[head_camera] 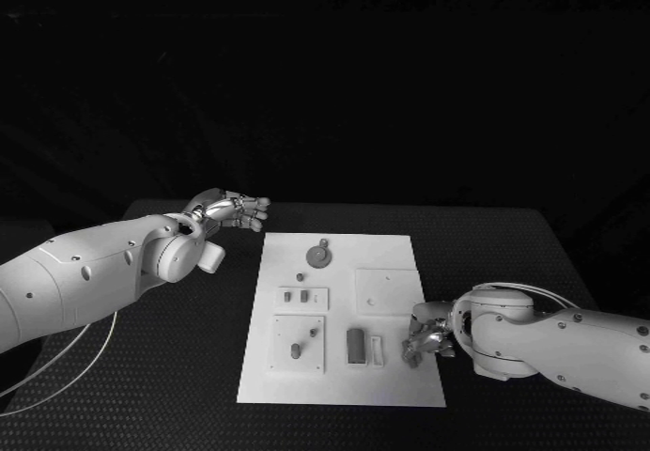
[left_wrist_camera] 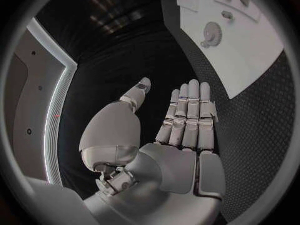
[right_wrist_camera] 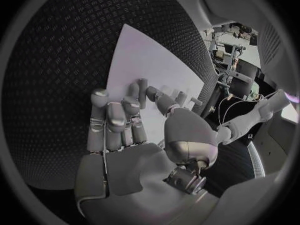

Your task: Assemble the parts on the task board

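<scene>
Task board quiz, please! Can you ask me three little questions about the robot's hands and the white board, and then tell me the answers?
1. True or false: the left hand holds a part above the task board.
2. Where is the round part? A: on the far half of the board. B: in the left hand. C: on the black table.
3. Fill in: the right hand has its fingers curled down at the board's ____ edge.

Key: 1 false, it is empty, its fingers are straight, and it is off to the side of the board. 2 A. 3 right.
</scene>
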